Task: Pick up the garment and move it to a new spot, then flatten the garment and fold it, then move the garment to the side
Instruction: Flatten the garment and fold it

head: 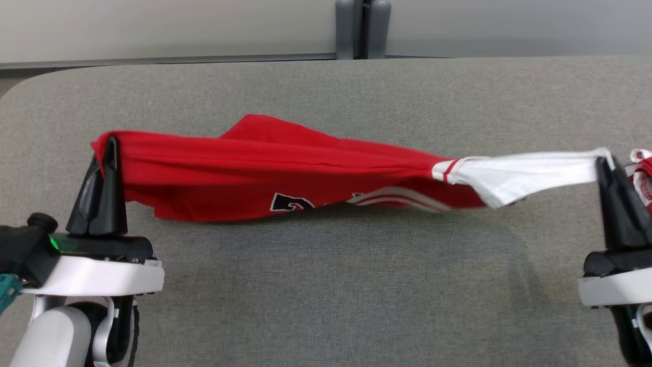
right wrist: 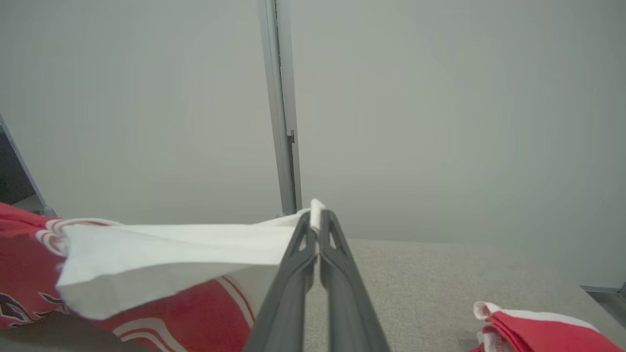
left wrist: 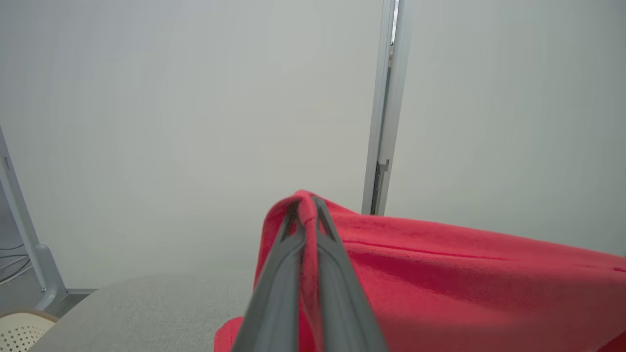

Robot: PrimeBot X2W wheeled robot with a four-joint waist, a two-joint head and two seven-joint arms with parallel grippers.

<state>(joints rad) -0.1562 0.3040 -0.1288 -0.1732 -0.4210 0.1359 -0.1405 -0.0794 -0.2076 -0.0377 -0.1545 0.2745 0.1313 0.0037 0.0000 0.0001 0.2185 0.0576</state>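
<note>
head / garment: red jersey garment (head: 285, 168) w/ white sleeve (head: 524, 171), stretched across mid table (head: 326, 285) between both grippers; ends lifted, middle sags low, can't tell if it touches.
head / L gripper (head: 109, 141): lower left, fingers closed on the red edge.
head / R gripper (head: 605, 163): far right, fingers pinched on the sleeve tip.
head / other: red-white bundle (head: 643, 173) on table just beside R gripper.
L wrist / fingers: pressed together, red fold clamped between them; rest of cloth runs off to view's right.
R wrist / fingers: tight together, white sleeve end nipped at the tips; sleeve pulls away to view's left toward the red body. Bundle lies on table, lower right.
</note>
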